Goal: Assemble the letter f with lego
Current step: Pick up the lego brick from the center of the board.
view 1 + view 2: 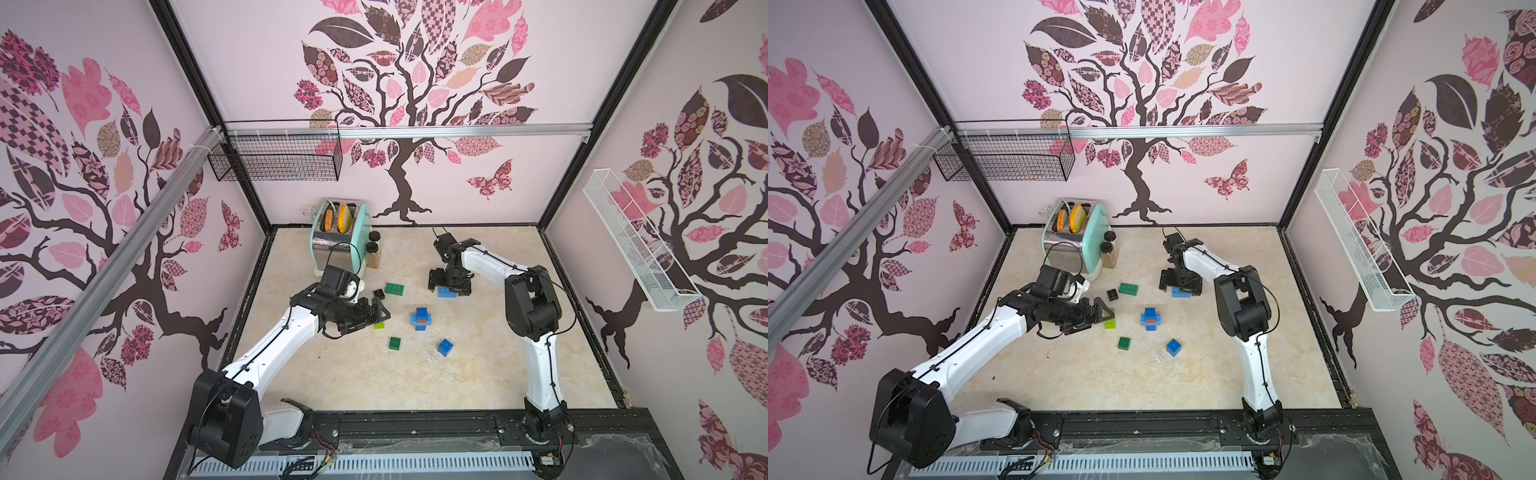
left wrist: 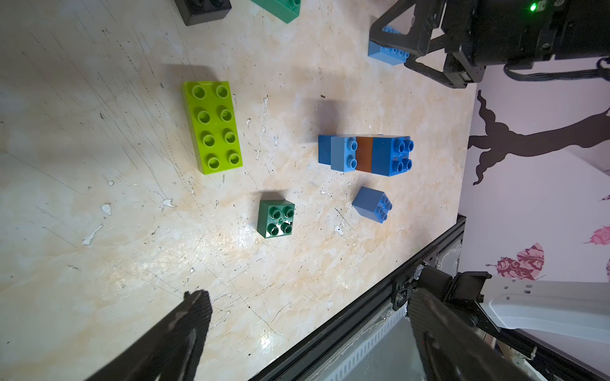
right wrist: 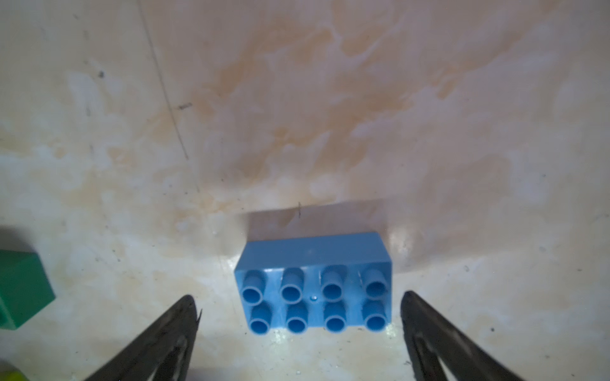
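Your right gripper is wide open either side of the light blue brick, not touching it. Your left gripper is open too, empty, near the lime brick.

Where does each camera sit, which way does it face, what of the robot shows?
Top views: high over the base, looking down and forward; left arm, right arm whole.
Left wrist: looks across the table at lime brick, blue stack; left gripper, right gripper show.
Right wrist: straight down on the light blue brick between its open fingers.
All share that brick.
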